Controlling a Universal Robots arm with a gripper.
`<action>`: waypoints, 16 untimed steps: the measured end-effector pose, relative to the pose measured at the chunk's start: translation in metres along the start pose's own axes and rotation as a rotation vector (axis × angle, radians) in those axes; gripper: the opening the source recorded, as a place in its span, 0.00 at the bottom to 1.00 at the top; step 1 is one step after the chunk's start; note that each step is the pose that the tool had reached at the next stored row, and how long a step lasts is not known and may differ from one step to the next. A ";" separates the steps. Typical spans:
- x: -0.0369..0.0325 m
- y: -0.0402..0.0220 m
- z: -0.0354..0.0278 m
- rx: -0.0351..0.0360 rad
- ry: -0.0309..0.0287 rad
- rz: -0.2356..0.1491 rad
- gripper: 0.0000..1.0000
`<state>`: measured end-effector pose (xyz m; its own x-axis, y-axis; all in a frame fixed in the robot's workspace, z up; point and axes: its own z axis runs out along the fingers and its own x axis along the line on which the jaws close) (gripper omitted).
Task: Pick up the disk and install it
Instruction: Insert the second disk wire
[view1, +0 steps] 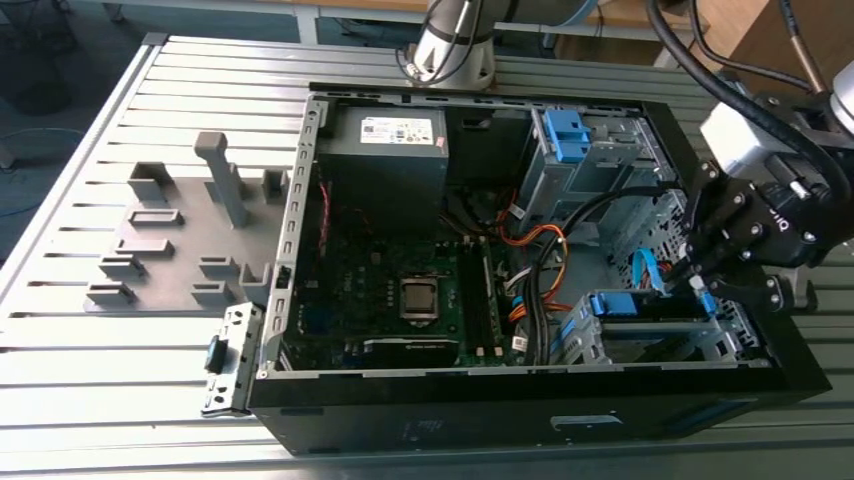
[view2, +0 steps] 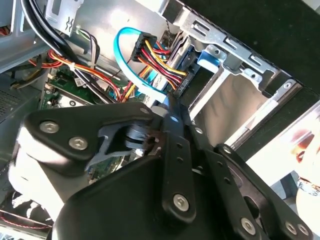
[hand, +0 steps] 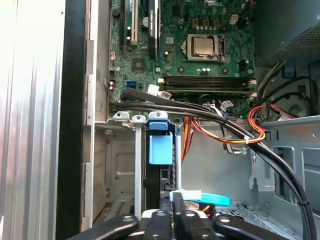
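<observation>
Blue-framed disk — upright in cage

The case lies on the table, fixture plate at the exterior view's left, claw at right.

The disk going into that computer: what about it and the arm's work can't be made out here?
- The disk, its label and flat face: exterior view, the drive cage covers them; its blue carrier edge shows.
- How far it is seated: second wrist view, the gripper blocks the bay.
- Where the light blue cable ends: first wrist view, it runs behind the gripper.
</observation>
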<state>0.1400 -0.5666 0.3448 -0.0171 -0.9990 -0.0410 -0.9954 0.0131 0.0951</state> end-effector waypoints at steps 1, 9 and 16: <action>0.0001 -0.0001 0.0007 -0.0001 -0.0004 0.000 0.16; 0.0011 -0.0009 0.0090 -0.0023 -0.0083 -0.001 0.11; 0.0040 -0.0015 0.0139 -0.0034 -0.0101 -0.001 0.11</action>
<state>0.1401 -0.5700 0.3307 -0.0172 -0.9985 -0.0512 -0.9951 0.0121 0.0985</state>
